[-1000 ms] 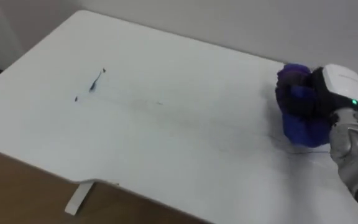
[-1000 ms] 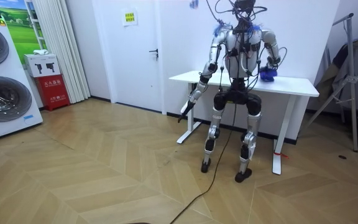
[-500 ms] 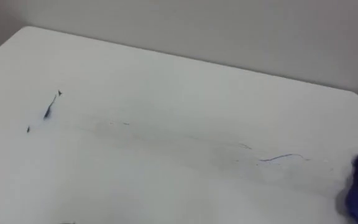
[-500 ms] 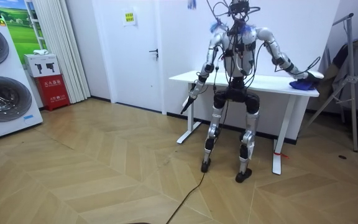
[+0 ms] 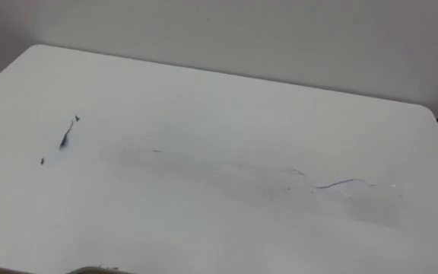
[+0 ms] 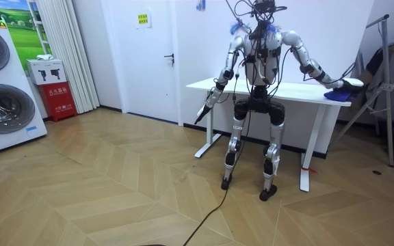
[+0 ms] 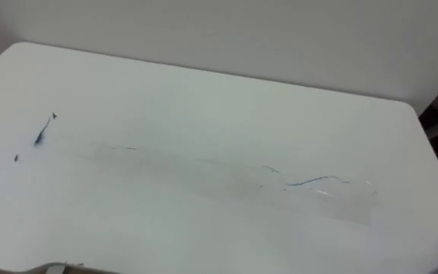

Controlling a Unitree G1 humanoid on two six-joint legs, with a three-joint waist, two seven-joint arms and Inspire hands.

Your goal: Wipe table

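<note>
The white rectangular surface (image 5: 219, 99) bears a faint grey streak, a small dark ink mark (image 5: 67, 137) near its left end and a thin blue pen line (image 5: 342, 183) near its right end. In the room view, a crumpled blue cloth (image 6: 334, 96) lies at the surface's right edge under the right hand (image 6: 349, 84). That hand grasps it. The left hand (image 6: 204, 111) hangs beside the surface's left end.

I see the white table (image 5: 219, 84) from above, its top bare apart from pen marks. A dark smudge (image 5: 67, 137) sits near its left end, with a tiny dot (image 5: 42, 160) just below and left of the smudge. Far to the right of the smudge runs a thin blue line (image 5: 341, 183), with a faint wiped streak (image 5: 226, 171) between them. In the room view, a blue cloth (image 6: 337, 96) lies at the table end beyond the line.
</note>
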